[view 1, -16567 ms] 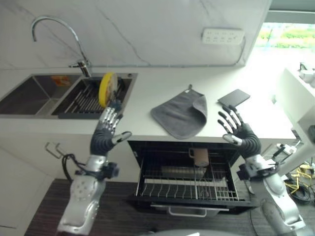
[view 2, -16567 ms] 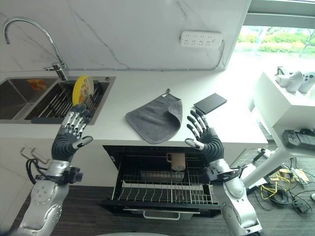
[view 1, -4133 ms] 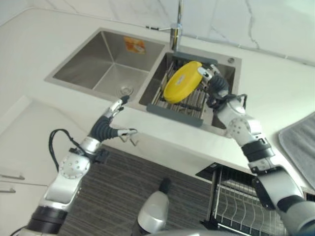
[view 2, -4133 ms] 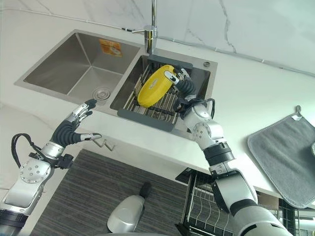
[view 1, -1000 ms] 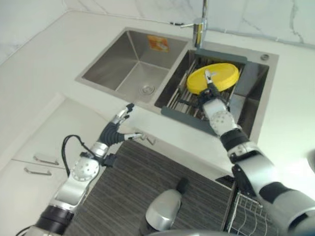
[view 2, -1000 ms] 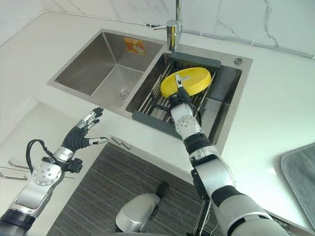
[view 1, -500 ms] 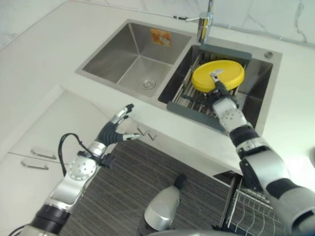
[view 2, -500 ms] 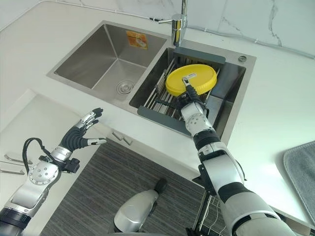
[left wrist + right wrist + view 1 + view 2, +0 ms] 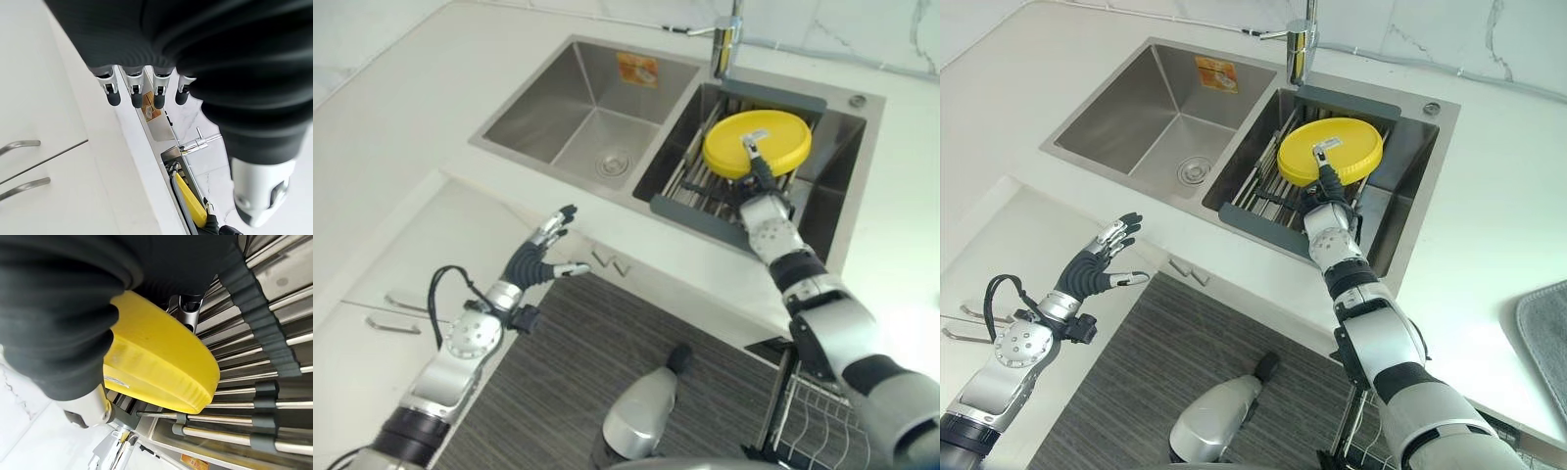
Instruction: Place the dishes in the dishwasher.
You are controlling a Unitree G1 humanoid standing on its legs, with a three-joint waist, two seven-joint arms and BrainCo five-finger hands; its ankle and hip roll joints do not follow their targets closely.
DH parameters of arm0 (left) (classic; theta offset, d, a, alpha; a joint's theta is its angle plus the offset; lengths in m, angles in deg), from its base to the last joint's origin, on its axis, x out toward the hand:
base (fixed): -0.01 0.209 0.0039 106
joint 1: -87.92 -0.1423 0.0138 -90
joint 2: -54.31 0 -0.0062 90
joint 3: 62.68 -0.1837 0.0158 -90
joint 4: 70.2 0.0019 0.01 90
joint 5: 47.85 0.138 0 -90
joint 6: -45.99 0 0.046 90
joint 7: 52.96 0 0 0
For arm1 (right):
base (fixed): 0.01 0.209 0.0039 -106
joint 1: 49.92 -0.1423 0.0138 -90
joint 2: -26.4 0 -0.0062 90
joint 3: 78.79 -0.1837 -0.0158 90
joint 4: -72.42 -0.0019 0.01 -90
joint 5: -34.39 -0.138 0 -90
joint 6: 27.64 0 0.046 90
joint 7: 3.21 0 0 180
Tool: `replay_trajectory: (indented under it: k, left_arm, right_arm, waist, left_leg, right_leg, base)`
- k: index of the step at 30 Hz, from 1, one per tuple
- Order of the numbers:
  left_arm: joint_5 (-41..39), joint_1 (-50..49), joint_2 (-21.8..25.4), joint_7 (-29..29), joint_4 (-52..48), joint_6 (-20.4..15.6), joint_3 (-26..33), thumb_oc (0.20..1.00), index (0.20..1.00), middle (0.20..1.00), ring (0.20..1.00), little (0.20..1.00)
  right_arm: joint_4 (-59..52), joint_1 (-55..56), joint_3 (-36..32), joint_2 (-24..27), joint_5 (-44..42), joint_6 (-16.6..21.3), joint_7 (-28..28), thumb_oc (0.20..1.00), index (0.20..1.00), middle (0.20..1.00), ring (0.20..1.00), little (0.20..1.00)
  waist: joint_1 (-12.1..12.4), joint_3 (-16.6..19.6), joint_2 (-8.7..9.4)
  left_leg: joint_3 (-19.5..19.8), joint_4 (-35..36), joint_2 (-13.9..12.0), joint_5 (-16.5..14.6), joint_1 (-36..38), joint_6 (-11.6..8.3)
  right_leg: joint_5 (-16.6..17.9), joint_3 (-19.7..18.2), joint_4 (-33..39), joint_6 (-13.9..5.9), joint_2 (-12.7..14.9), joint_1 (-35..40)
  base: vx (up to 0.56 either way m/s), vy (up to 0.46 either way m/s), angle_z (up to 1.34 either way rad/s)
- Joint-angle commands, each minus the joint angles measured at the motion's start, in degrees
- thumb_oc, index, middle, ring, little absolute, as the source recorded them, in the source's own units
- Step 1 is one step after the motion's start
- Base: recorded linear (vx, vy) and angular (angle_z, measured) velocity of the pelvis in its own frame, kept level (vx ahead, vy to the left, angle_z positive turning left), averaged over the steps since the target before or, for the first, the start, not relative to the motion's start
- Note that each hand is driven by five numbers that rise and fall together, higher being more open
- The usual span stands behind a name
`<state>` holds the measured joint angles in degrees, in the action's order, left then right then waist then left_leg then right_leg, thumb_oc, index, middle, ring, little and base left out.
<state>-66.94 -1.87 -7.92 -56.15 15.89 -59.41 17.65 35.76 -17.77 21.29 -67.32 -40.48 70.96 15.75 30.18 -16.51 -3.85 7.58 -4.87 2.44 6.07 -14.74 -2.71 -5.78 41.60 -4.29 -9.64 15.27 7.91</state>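
Observation:
A round yellow plate (image 9: 756, 143) is tipped up over the drying rack (image 9: 698, 210) in the sink's right basin. My right hand (image 9: 760, 189) holds the plate's near rim, thumb on top and fingers underneath. In the right wrist view the plate (image 9: 161, 372) fills the gap between the thumb (image 9: 90, 404) and a finger (image 9: 190, 308) below it, with the rack bars just beneath. My left hand (image 9: 1092, 266) hangs open in front of the white cabinets, just short of the sink's left basin, holding nothing; its straight fingers (image 9: 134, 93) point toward the counter edge.
The empty left basin (image 9: 587, 117) lies beside the rack, and the faucet (image 9: 724, 47) stands behind both. Cabinet handles (image 9: 391, 323) sit at lower left. A corner of the dishwasher's wire rack (image 9: 808, 421) is at lower right, and a grey cloth (image 9: 1547, 333) lies on the counter's right.
The plate has tipped from leaning edge-on to showing its full round face, now in my right hand. The view has shifted a lot. My left hand has moved down and across.

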Motion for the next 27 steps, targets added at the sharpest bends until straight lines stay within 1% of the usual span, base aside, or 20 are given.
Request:
replay_trajectory:
  k: [1, 4, 5, 7, 8, 12, 15, 17, 19, 21, 25, 27]
  left_arm:
    - [-1.22, 1.80, 0.20, -0.02, -0.01, -3.59, -3.01, 1.000, 1.000, 1.000, 1.000, 1.000]
    - [-0.60, 2.03, -0.27, -0.24, -0.18, -3.12, -3.22, 1.000, 1.000, 1.000, 1.000, 1.000]
    - [-0.27, 2.10, -0.59, -0.23, -0.09, -3.08, -3.39, 1.000, 1.000, 1.000, 1.000, 1.000]
    - [0.13, 1.89, -0.93, -0.10, -0.21, -3.02, -3.47, 1.000, 1.000, 1.000, 1.000, 1.000]
    - [0.58, 1.52, -1.43, 0.08, -0.52, -2.68, -3.46, 1.000, 1.000, 1.000, 1.000, 1.000]
    - [1.11, 1.12, -1.95, -0.21, -0.53, -2.42, -3.33, 1.000, 1.000, 1.000, 1.000, 1.000]
    - [1.60, 0.66, -2.58, -0.85, -0.69, -1.99, -2.91, 1.000, 1.000, 1.000, 1.000, 1.000]
    - [2.19, 0.43, -3.07, -1.12, -0.30, -2.29, -3.04, 1.000, 1.000, 1.000, 1.000, 1.000]
    - [2.68, 0.12, -3.51, -1.00, -0.24, -2.48, -3.25, 1.000, 1.000, 1.000, 1.000, 1.000]
    - [3.26, -0.34, -4.05, -0.58, -0.66, -2.04, -3.21, 1.000, 1.000, 1.000, 1.000, 1.000]
    - [3.57, -0.79, -4.37, -1.25, -0.41, -1.87, -2.82, 1.000, 1.000, 1.000, 1.000, 1.000]
    - [3.70, -0.99, -4.51, -1.68, -0.35, -1.97, -2.65, 1.000, 1.000, 1.000, 1.000, 1.000]
  right_arm:
    - [-9.41, -3.42, -3.35, 4.93, 2.83, 11.60, -3.30, 0.200, 0.200, 0.200, 0.200, 0.200]
    - [-12.25, -2.29, -2.66, 3.96, 5.19, 13.80, -3.23, 0.200, 0.200, 0.200, 0.200, 0.200]
    - [-13.60, -1.74, -2.02, 3.28, 6.15, 15.66, -2.83, 0.200, 0.200, 0.200, 0.200, 0.200]
    - [-15.62, -0.75, -1.39, 2.75, 7.06, 17.24, -2.66, 0.200, 0.200, 0.200, 0.200, 0.200]
    - [-18.34, 0.27, -0.90, 2.17, 8.85, 18.23, -1.39, 0.200, 0.200, 0.200, 0.200, 0.200]
    - [-21.52, 1.75, -0.06, 0.92, 11.52, 18.57, 0.64, 0.200, 0.200, 0.200, 0.200, 0.200]
    - [-24.07, 2.74, 1.18, -0.08, 15.33, 17.46, 1.72, 0.200, 0.200, 0.200, 0.200, 0.200]
    - [-24.57, 3.18, 2.15, -0.67, 16.00, 17.74, 1.72, 0.200, 0.200, 0.200, 0.200, 0.200]
    - [-24.51, 3.63, 2.82, -1.05, 15.50, 18.92, 0.61, 0.200, 0.200, 0.200, 0.200, 0.200]
    - [-25.74, 4.76, 3.35, -1.07, 17.25, 19.71, -0.68, 0.200, 0.200, 0.200, 0.200, 0.200]
    - [-29.76, 6.06, 4.50, -1.05, 23.47, 19.92, -0.47, 0.200, 0.200, 0.200, 0.200, 0.200]
    - [-30.97, 6.07, 4.71, -0.74, 25.25, 19.97, -0.24, 0.200, 0.200, 0.200, 0.200, 0.200]
  waist:
    - [1.23, 1.98, -0.37]
    - [0.74, 2.39, -0.13]
    - [0.58, 2.68, -0.01]
    - [0.26, 3.10, 0.08]
    - [-0.11, 3.63, 0.24]
    - [-0.48, 4.32, 0.54]
    - [-0.73, 5.00, 0.90]
    - [-0.81, 5.48, 1.03]
    - [-0.82, 5.88, 1.09]
    - [-0.98, 6.39, 1.20]
    - [-1.17, 7.24, 1.40]
    - [-1.17, 7.50, 1.54]
  left_leg:
    - [0.09, 9.87, 0.56, 2.30, 6.72, 2.57]
    - [-0.71, 9.87, 0.11, 2.28, 7.23, 2.40]
    - [-1.14, 9.87, -0.14, 2.27, 7.48, 2.29]
    - [-1.63, 9.87, -0.45, 2.24, 7.80, 2.14]
    - [-2.15, 9.87, -0.82, 2.07, 8.20, 1.96]
    - [-2.69, 9.87, -1.37, 1.87, 8.69, 1.63]
    - [-3.16, 9.87, -1.84, 1.79, 9.08, 1.24]
    - [-3.42, 9.87, -2.10, 1.76, 9.36, 1.05]
    - [-3.68, 9.87, -2.31, 1.78, 9.52, 0.86]
    - [-3.93, 9.87, -2.50, 1.80, 9.66, 0.71]
    - [-4.20, 9.87, -2.77, 1.63, 10.02, 0.55]
    - [-4.32, 9.87, -2.83, 1.56, 10.18, 0.50]
  right_leg:
    - [6.46, -1.78, -5.71, 0.29, 3.29, -2.00]
    - [6.53, -1.68, -5.40, 0.27, 3.05, -1.40]
    - [6.60, -1.58, -5.11, 0.27, 2.92, -1.03]
    - [6.66, -1.60, -4.64, 0.31, 2.62, -0.61]
    - [6.56, -1.74, -3.98, 0.42, 2.16, -0.17]
    - [6.51, -2.13, -2.94, 0.62, 1.41, 0.36]
    - [6.39, -2.44, -2.00, 0.74, 0.66, 0.88]
    - [6.23, -2.48, -1.42, 0.92, 0.21, 1.34]
    - [6.13, -2.43, -0.97, 1.01, -0.06, 1.75]
    - [6.09, -2.41, -0.41, 1.11, -0.37, 2.15]
    - [5.94, -2.20, 0.10, 1.31, -0.75, 2.71]
    - [5.86, -2.16, 0.37, 1.36, -0.91, 3.01]
  base:
    - [0.01, -0.041, -0.03]
    - [0.00, -0.056, -0.01]
    - [-0.01, -0.065, -0.02]
    - [-0.02, -0.065, 0.00]
    - [-0.02, -0.074, -0.01]
    - [-0.01, -0.056, -0.11]
    - [-0.01, -0.061, -0.13]
    - [0.01, -0.044, -0.12]
    - [0.01, -0.025, -0.09]
    - [0.01, -0.017, -0.08]
    - [0.02, -0.020, -0.06]
    - [0.01, -0.020, -0.06]
